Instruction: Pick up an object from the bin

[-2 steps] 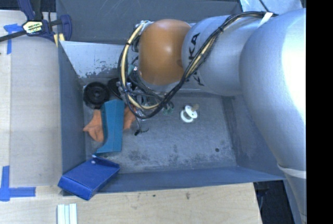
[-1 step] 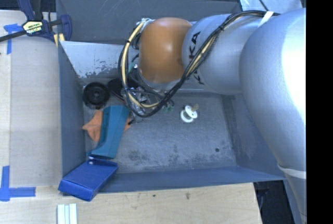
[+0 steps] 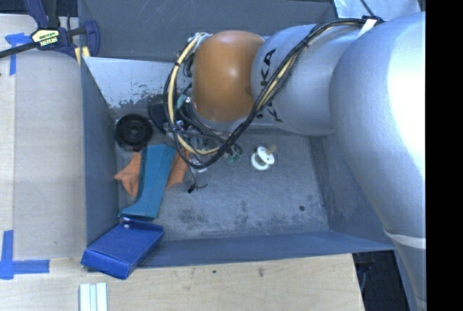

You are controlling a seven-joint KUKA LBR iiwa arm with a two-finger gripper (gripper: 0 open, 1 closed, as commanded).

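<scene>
From the camera view, the arm [image 3: 347, 78] comes in over the right side of the bin [image 3: 217, 16]. Its orange cover [image 3: 224, 74] and looped cables [image 3: 217, 139] hang above the middle of the floor.

The pincer [image 3: 188, 166] sits under that cover, low in the left half of the bin. It is just beside the far end of a long blue plastic tool [image 3: 148, 190]. The wrist and cables hide it, so I cannot tell whether it is spread or pressed together, or whether it touches anything. Nothing can be seen held in it.

The blue plastic tool runs from there toward the bin's near-left corner, where its wider flat end rests up on the rim. It looks stiff, light and smooth, so it is probably slippery. Across the narrow handle near the far end seems the best place to take hold of it, though a grip that far from its middle may let the long body swing or tip.

An orange piece [image 3: 130, 176] of unclear kind lies under the handle and sticks out on both sides. A lift could drag it along.

A black disc [image 3: 134, 131] lies near the left wall. A small white ring [image 3: 262, 158] lies apart, toward the middle of the floor.
</scene>
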